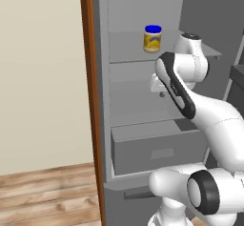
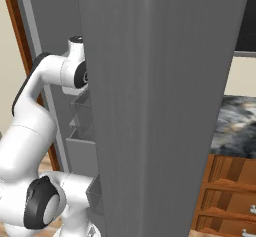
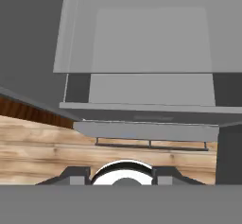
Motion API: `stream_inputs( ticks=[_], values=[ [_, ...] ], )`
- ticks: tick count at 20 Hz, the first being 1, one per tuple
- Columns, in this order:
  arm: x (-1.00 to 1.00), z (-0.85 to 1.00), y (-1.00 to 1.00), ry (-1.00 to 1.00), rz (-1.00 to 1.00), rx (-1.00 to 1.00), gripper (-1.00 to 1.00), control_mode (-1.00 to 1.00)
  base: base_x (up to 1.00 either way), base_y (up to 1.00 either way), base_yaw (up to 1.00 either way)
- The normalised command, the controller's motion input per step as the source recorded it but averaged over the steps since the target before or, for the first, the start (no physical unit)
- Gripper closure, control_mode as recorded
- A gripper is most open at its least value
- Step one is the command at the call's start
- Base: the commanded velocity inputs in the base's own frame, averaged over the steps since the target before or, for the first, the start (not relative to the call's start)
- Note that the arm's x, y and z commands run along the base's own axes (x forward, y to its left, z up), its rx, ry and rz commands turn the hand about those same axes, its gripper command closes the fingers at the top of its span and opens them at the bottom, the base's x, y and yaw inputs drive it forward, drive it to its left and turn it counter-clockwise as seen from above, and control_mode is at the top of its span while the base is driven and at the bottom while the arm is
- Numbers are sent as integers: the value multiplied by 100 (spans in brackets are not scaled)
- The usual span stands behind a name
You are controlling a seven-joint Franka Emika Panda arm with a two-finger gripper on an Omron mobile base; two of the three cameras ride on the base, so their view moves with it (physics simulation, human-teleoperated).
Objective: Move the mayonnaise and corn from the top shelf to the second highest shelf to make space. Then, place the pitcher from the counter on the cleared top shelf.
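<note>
The mayonnaise point(image 1: 152, 38), a blue-lidded jar with a yellow label, stands upright on the top shelf point(image 1: 126, 53) inside the open fridge. My arm reaches in just below that shelf, and my hand point(image 1: 158, 83) hangs above the second highest shelf point(image 1: 138, 125), mostly hidden behind my forearm. In the hand view my gripper point(image 3: 122, 176) shows over the wooden floor and my white base, in front of flat grey fridge boards point(image 3: 151, 41). Its fingertips point(image 3: 74, 175) stand apart with nothing between them, so it is open. The corn and the pitcher are out of view. A strip of the counter point(image 2: 236, 121) shows at right.
A grey drawer front point(image 1: 157, 151) with a handle recess sits under the second shelf. The open fridge door point(image 2: 160, 106) stands close to my arm's right. A brown wooden post point(image 1: 90, 96) borders the fridge's left side, with wooden floor point(image 1: 47, 196) below. Wooden cabinet drawers point(image 2: 227, 201) are under the counter.
</note>
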Motion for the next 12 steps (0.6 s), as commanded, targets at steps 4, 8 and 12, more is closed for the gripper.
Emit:
stream_inputs(
  ticks=[4, 8, 12],
  values=[
    [-2, 2, 0, -16, 0, 0, -100, -100, 0, 0, 0],
    [-1, 24, 0, -37, 0, 0, -100, -100, 0, 0, 0],
    [0, 41, 0, -41, 0, 0, -100, -100, 0, 0, 0]
  ],
)
